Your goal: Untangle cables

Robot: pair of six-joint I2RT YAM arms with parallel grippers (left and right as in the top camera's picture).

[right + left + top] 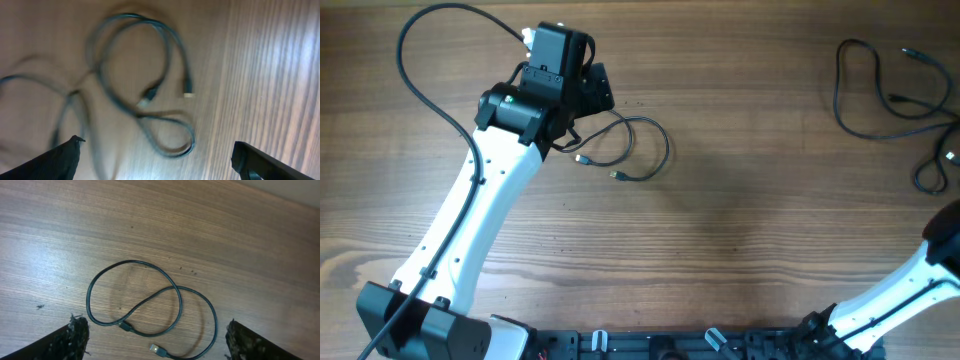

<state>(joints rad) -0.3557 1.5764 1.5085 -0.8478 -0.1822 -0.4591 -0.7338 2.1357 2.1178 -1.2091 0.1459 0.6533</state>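
Cables — three thin black flexible cords with small plug ends, one lying well apart on the brown wood-grain tabletop (740, 220).

Item one: left cord (175, 288), left of centre. It lies flat in a figure-of-eight that crosses itself once. Its silver-tipped plug (159, 350) rests at the near side, clear of the loops. The left gripper (156, 324) hangs over it, jaws wide and holding nothing.

Item two: two right cords (175, 50), at the far right edge, in loose open bends. The wrist view is blurred, so their crossings cannot be counted. The right gripper (156, 142) is above them, jaws spread wide and empty.

Step in hand, as judged: separation looks done — only each cord's own loops need opening. Pinch close behind a plug, lift little, and draw it outward from the crossing.
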